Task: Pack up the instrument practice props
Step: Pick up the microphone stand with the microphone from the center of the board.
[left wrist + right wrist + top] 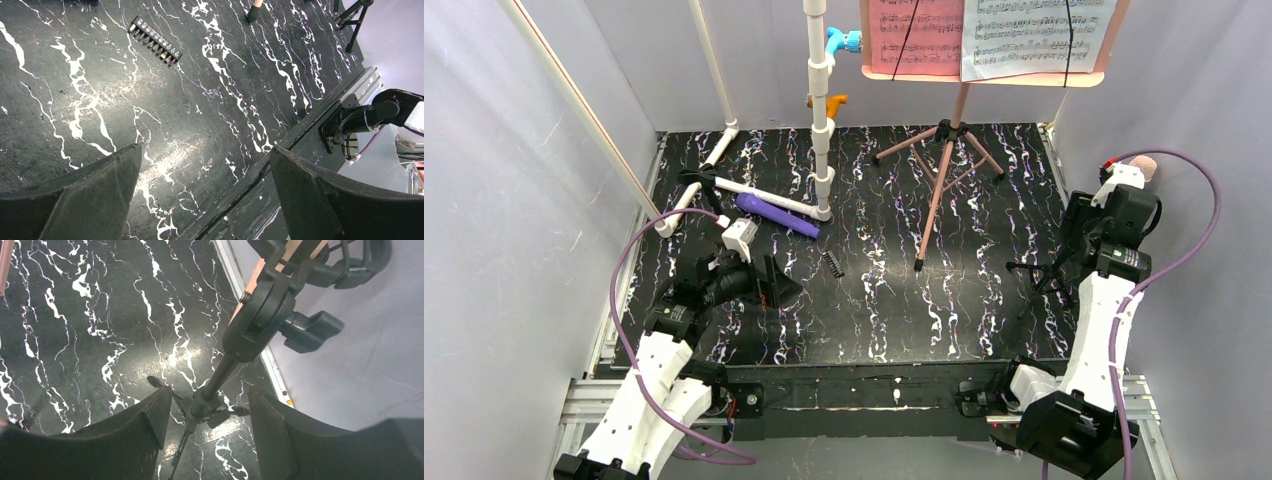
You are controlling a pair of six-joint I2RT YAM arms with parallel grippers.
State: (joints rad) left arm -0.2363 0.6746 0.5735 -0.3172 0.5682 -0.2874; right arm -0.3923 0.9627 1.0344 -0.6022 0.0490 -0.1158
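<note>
We see the pink music stand (960, 105) upright far back on the counter (874, 300), pink and white pages (1024, 35) on it, purple recorder tube (776, 215) lying by the white pipe frame (821, 110), right pincer (209, 392) open astride a black tripod holder (250, 320), left pincer (205, 149) wide open.

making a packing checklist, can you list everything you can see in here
music stand: one, pink, far centre of the table, legs spread
sheet-music pages: two visible, pink and white, on the stand's desk
recorder tube: one, purple, lying far left by the pipe frame
small tripod holder: one, black, right edge, clamping a beige-pink tube
pipe frame: one, white with blue and orange fittings, far left
comb-like clip: one, black, centre-left
left gripper: open, above bare table
right gripper: open, astride the holder's stem
</note>
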